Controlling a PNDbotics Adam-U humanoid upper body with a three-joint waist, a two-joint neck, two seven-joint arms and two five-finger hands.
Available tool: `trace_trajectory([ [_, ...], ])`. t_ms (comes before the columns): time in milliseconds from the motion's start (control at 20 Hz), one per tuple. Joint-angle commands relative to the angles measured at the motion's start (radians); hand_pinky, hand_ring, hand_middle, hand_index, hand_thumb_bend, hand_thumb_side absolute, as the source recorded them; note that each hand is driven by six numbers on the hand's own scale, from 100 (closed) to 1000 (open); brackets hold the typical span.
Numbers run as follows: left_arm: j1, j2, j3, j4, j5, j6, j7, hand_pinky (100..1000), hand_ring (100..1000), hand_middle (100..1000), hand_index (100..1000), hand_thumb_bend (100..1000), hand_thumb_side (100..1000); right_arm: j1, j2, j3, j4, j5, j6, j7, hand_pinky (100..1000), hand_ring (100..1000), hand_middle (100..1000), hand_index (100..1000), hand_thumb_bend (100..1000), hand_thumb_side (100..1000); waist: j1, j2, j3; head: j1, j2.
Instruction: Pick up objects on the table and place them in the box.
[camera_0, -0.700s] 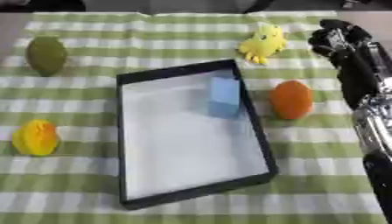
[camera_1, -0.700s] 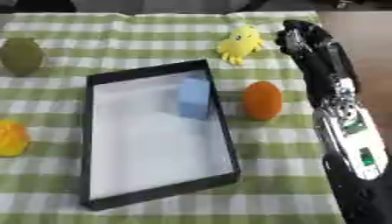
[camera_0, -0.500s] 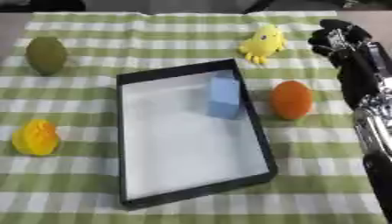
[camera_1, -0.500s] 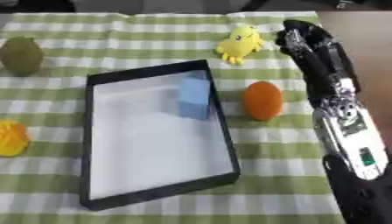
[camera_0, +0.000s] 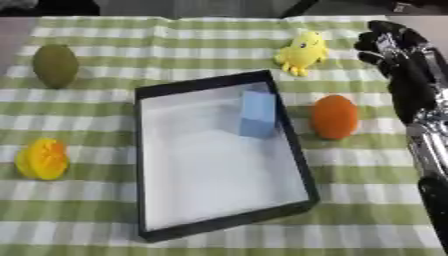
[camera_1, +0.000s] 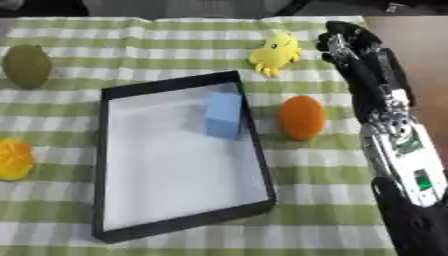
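Nothing has moved since the earlier frames. At 2 o'clock the right hand (camera_1: 350, 47) hangs with curled fingers, holding nothing, just beside the yellow plush octopus (camera_0: 303, 52). Inside the black-rimmed white box (camera_0: 203, 231), a light blue block (camera_0: 258, 114) leans against the right wall. At 3 o'clock lies the orange oval fruit (camera_0: 335, 116), at 10 o'clock the green oval fruit (camera_0: 55, 65), at 8 o'clock the yellow round toy (camera_0: 41, 158), all on the green checked cloth (camera_0: 105, 35).

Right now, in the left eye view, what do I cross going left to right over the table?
Yellow-orange fruit → black box → blue block inside the box → orange fruit → right hand. The green fruit and the yellow octopus toy are left out: they lie farther back and overlap others across.
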Motion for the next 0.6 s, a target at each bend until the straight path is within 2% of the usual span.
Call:
trace_trajectory([
  [50,0.000,0.036,0.008,-0.010,-0.007,-0.001,0.004,848,851,802,798,164,772,-0.008,-0.093,0.002,-0.040,0.014,0.005,0.021,847,772,675,775,100,485,-0.018,-0.019,-0.004,0.006,-0.004],
  [350,0.007,0.046,0.012,-0.009,-0.010,-0.002,0.008,848,851,802,798,163,772,0.005,-0.246,0.025,-0.079,0.038,0.020,0.055,852,795,710,789,100,463,-0.026,-0.023,-0.013,0.016,0.004],
  [600,0.012,0.054,0.012,-0.007,-0.013,-0.001,0.009,848,851,803,798,162,773,0.018,-0.362,0.062,-0.104,0.083,0.036,0.118,856,810,739,804,100,470,-0.033,-0.026,-0.019,0.022,0.007],
])
